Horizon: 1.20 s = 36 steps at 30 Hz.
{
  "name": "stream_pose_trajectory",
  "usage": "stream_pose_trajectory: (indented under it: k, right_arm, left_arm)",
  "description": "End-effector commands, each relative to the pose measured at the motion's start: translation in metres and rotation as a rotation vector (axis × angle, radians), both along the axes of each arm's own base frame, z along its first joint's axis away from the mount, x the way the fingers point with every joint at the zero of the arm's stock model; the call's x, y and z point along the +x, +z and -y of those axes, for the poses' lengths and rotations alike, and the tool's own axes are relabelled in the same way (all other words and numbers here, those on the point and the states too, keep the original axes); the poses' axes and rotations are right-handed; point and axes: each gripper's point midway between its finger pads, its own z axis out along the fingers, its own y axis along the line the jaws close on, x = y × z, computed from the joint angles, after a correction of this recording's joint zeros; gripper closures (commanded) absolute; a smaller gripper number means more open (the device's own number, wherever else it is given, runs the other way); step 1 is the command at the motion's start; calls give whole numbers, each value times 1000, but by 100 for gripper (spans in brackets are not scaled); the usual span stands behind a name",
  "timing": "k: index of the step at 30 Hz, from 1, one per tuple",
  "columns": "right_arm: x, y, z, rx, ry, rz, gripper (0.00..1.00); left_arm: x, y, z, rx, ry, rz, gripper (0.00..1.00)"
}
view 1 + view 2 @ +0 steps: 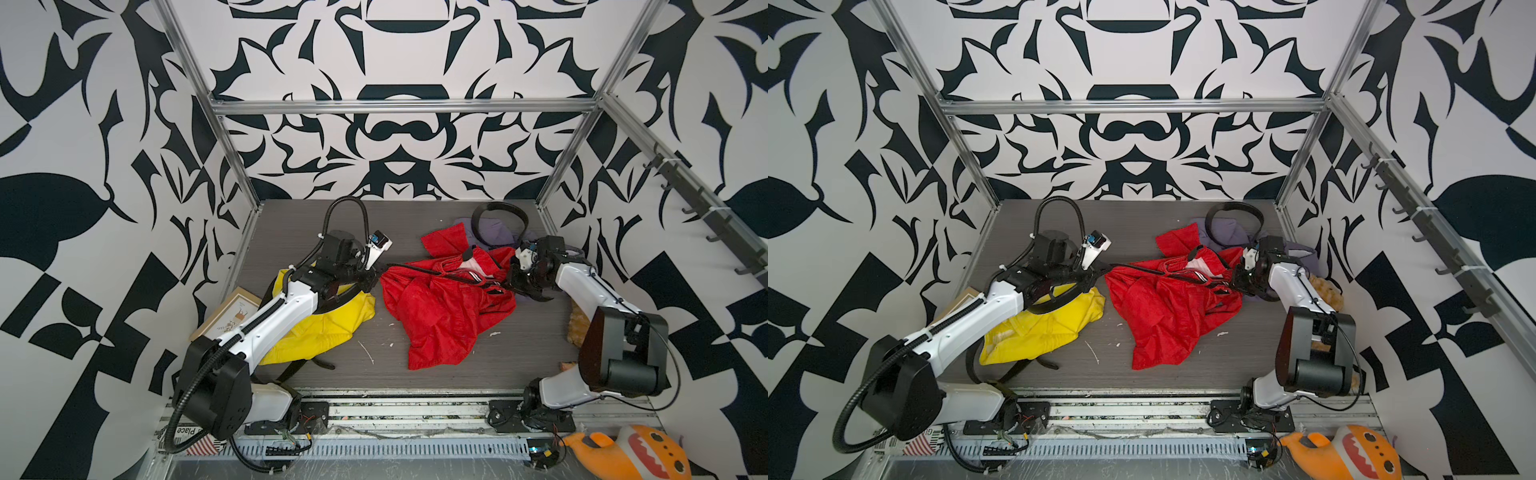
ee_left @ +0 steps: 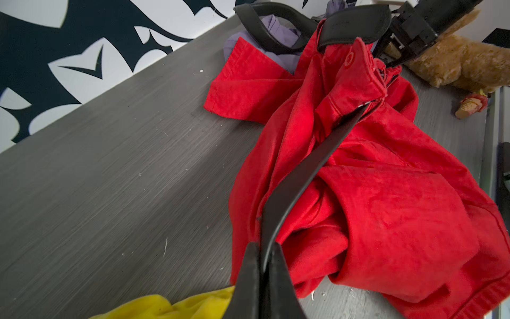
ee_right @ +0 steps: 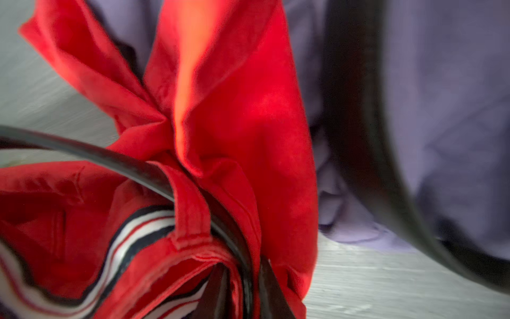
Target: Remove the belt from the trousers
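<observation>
The left tool (image 2: 263,245) has its jaws drawn almost together on the black leather belt (image 2: 306,171), with the flat strap pinched between its two dark fingers. From there the strap runs taut over the crumpled red cotton trousers (image 2: 386,207), which lie heaped in the middle of the grey wood-grain worktop (image 2: 110,179), and it enters the waistband. On the far side of the heap, the right tool (image 3: 244,297) is closed to a narrow gap on the bunched waistband, just beside a red belt loop (image 3: 190,210) that the strap passes under. So the belt is threaded through at least this loop. The step in hand looks like the draw-out, with one arm pulling and the other anchoring. The next move calls for the left arm to pull along the strap's own line, away from the trousers, while the right holds the cloth firm, or the whole heap may drag
</observation>
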Motion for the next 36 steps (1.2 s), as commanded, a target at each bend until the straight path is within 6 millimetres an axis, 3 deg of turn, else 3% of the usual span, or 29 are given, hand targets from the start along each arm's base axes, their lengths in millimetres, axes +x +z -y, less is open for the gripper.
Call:
stream_pose_trajectory:
  k: [1, 3, 7, 10, 12, 17, 22, 29, 33, 36]
  right_arm:
    - [-4, 3, 89, -375, -187, -6, 80]
    - [-1, 5, 85, -393, -168, -1, 80]
    - [1, 5, 78, -404, -142, 7, 79]
    - [1, 7, 74, -410, -126, 16, 78]
    - [2, 9, 71, -406, -121, 26, 77]
    - [6, 14, 62, -400, -92, 39, 75]
    - [7, 15, 55, -393, -72, 44, 73]
    - [8, 20, 51, -381, -66, 60, 71]
    - [8, 18, 49, -381, -61, 57, 70]
    - [9, 11, 48, -377, -58, 44, 68]
  left_arm:
    - [24, 17, -33, 83, 151, 45, 63]
    - [22, 14, -34, 135, 140, 32, 32]
    - [21, 24, -29, 252, 131, 89, 2]
    - [17, 45, 5, 270, 29, 183, 1]
    - [17, 42, 36, 297, -53, 197, 0]
    - [8, 9, 113, 388, -274, 115, 0]
    - [-2, -15, 159, 379, -390, 92, 9]
    - [2, -30, 176, 371, -404, 69, 35]
    - [6, -35, 177, 375, -383, 84, 72]
    - [2, -24, 177, 375, -382, 112, 95]
